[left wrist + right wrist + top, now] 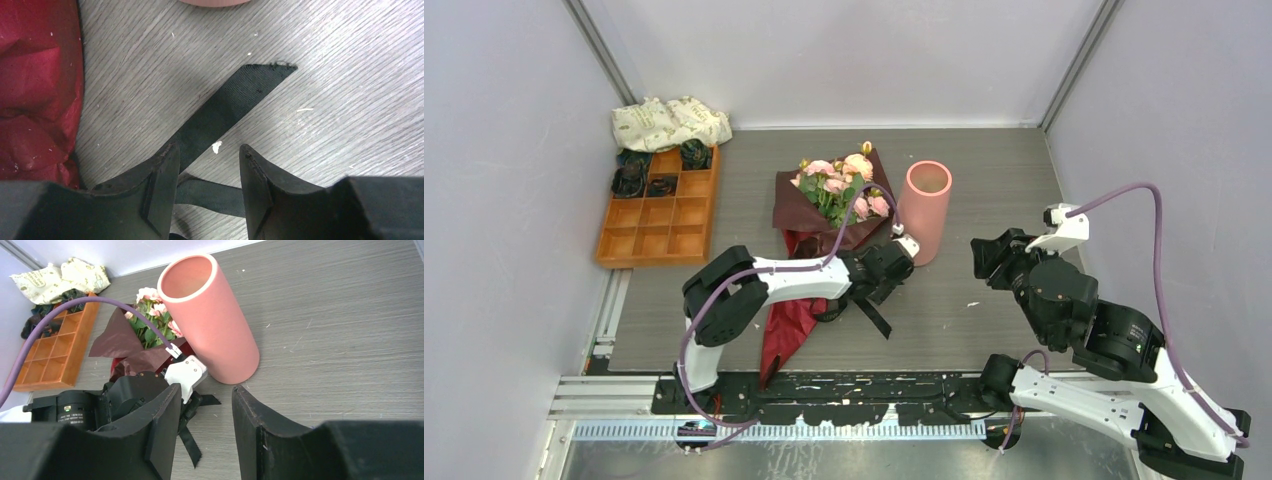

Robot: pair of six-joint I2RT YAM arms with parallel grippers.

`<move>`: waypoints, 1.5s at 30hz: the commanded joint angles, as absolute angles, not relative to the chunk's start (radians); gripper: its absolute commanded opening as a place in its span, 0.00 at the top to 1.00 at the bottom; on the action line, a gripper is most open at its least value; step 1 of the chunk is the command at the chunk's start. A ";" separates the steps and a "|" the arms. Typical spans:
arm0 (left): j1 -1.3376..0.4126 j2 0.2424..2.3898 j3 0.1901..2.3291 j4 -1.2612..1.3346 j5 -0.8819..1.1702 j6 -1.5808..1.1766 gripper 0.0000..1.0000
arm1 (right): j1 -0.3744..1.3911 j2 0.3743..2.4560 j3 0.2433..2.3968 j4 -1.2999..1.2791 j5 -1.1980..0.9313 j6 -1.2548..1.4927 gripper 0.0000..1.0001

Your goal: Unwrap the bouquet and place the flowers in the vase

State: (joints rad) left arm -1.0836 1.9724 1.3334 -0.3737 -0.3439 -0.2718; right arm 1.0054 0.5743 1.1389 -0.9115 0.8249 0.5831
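Ribbon: flat black woven strip, frayed at its cut end, lying slack on the grey wood-grain worktop; one length runs under my left finger, and a second crosses nearer my wrist
Left claw: my jaws stand apart, low over that ribbon, with nothing pinched; I judge I am here because the tie must come away before the wrap can open
Bouquet: lying on its side just left of the vase, heads to the far side, tail towards my base
Paper: crinkled maroon in stiff folds, just left of my left claw
Flowers: pink and peach roses with green leaves, bunched inside the wrap
Vase: matte salmon cylinder, upright, mouth unobstructed, close enough that the stems need only a short move
Right claw: open and empty, held back on the right, facing the vase
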 commanded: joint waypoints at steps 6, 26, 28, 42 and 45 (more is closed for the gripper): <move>-1.031 1.982 1.289 -0.274 -0.304 -0.259 0.51 | 1.003 0.576 1.134 -0.835 0.775 0.597 0.53; -0.970 2.005 1.172 -0.296 -0.116 -0.399 0.77 | 1.003 0.587 1.126 -0.796 0.751 0.587 0.53; -0.970 2.004 1.160 -0.291 -0.119 -0.416 0.81 | 1.003 0.590 1.124 -0.794 0.749 0.589 0.53; -0.976 1.563 1.248 -0.557 -0.370 -0.510 0.95 | 1.003 0.626 1.090 -0.774 0.718 0.598 0.53; -0.974 1.429 1.343 -0.665 -0.462 -0.497 0.94 | 1.003 0.658 1.067 -0.743 0.679 0.606 0.53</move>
State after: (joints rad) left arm -0.9756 1.6600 1.1912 -0.5156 -0.2981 -0.4820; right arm 1.0054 0.6125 1.0908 -0.8200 0.7261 0.5835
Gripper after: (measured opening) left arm 0.057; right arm 0.473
